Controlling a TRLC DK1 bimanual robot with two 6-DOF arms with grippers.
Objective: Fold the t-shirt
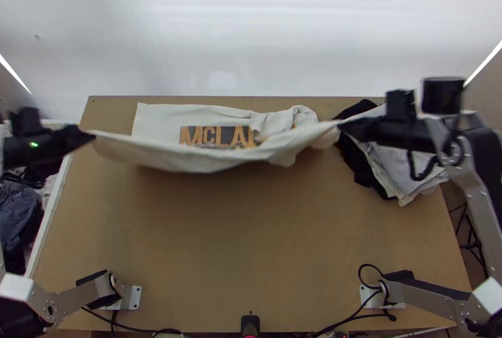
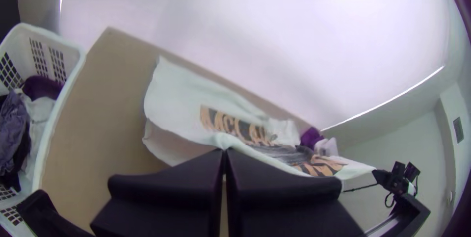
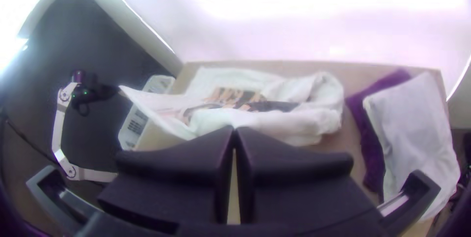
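Two robot grippers, left [image 1: 92,137] and right [image 1: 342,125], pinch a white T-shirt [image 1: 168,156] closed between their fingers, stretching one edge above a wooden table [image 1: 238,231], the rest lying rumpled at its far side. Spreading appears underway; smoothing and folding remain.

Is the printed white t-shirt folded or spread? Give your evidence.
Spread, though partly bunched: the t-shirt is stretched between the left gripper and right gripper.

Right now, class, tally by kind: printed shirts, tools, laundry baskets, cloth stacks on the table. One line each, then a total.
Printed shirt: 1
Tools, left tool and right tool: 2
Laundry basket: 1
Cloth stack: 1
Total: 5
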